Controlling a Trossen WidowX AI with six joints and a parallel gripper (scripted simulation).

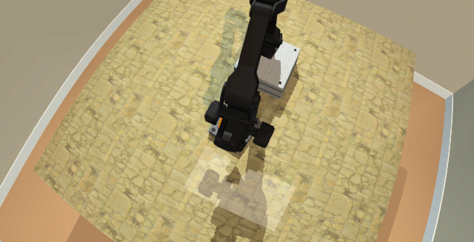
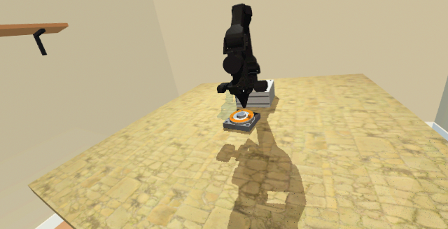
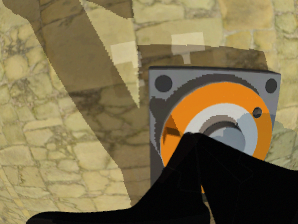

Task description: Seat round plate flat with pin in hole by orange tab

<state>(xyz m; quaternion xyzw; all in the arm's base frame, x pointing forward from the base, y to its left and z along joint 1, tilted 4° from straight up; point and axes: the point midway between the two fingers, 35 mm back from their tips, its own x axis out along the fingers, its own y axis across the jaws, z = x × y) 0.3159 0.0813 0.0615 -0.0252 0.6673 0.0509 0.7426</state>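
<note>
An orange round plate sits on a grey square base near the middle of the bench, just in front of the robot's white mount. A grey post pokes up through its centre. One small dark hole shows in the orange ring; the pin and tab cannot be made out.

The black hand hangs directly above the plate, pointing straight down, fingers pressed together and holding nothing. It looks apart from the plate.

The step in hand is likely nudging the plate round. To do it well, lower the closed tip beside the tab, push gently around the post until the plate drops flat, then lift away.
</note>
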